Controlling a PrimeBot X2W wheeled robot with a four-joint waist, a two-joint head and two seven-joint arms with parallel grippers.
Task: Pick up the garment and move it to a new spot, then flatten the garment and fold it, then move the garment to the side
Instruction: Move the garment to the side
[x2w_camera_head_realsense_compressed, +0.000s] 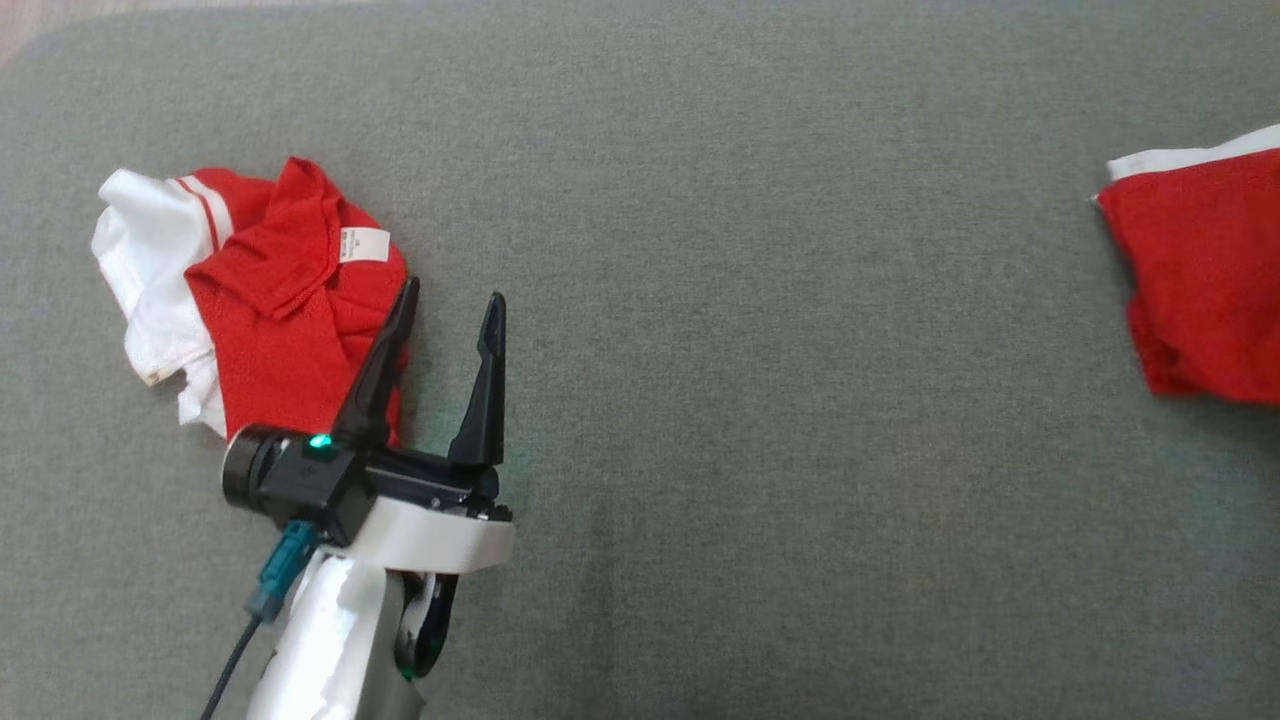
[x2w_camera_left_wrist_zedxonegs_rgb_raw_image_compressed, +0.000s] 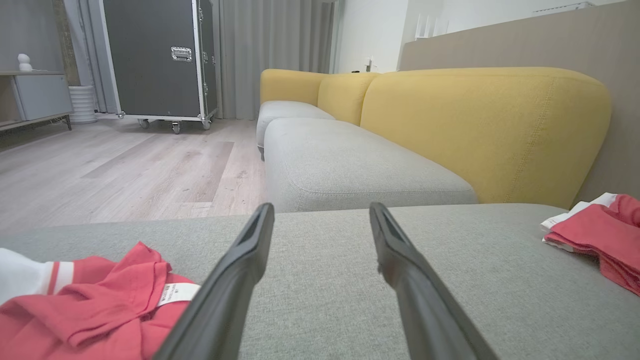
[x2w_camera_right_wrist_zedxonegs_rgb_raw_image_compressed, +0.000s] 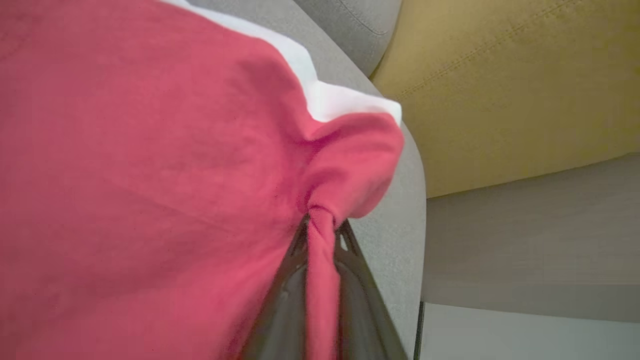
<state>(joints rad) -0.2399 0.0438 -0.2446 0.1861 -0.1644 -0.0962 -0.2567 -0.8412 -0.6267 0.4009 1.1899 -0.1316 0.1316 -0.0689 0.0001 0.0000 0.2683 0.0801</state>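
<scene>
Left gripper, fingers spread, hangs over the grey cushion beside the crumpled red-and-white garment near the cushion's left edge. At its right edge, the right gripper pinches a fold of another red garment.

Red garment cut by edge, right pincer half buried

A grey woven-fabric sofa seat is backed by mustard-yellow padded cushions on the right. A pale wood-plank floor is seen to the left, where a black metal-edged wheeled case is parked far off beside long grey curtains.
</scene>
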